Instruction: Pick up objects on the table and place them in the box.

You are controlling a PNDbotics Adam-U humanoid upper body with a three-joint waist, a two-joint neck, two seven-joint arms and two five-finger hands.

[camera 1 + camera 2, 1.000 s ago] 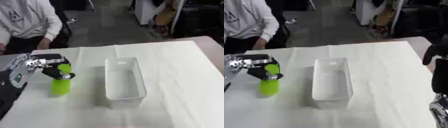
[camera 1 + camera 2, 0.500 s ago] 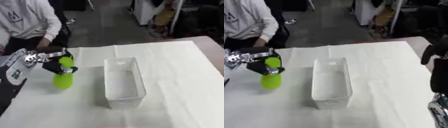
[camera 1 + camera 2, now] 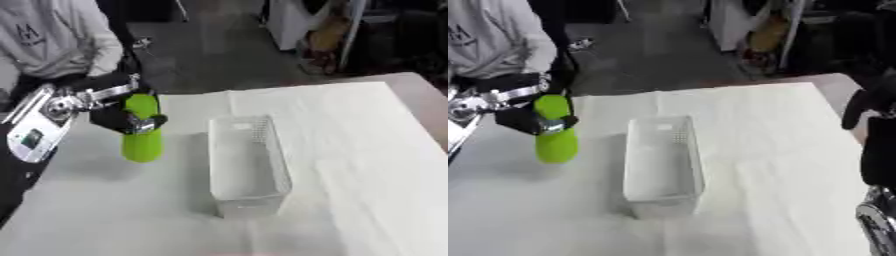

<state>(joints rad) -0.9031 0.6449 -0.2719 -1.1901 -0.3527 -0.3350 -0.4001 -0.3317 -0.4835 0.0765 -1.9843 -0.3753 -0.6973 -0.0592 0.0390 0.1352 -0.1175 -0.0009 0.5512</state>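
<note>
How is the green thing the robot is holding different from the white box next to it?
The green object is bright, solid-looking and rounded; the white box is pale, long and rectangular, with perforated walls. The green object is held in the left hand, whose fingers curl round it, raised off the table; the box rests on the table untouched. The object is closed in form; the box is open-topped and looks empty. Both sit over the white tabletop.

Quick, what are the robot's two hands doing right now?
Left hand: closed around the green bottle, holding it above the table.
Right hand: its arm shows at the right edge, but the fingers cannot be told.
</note>
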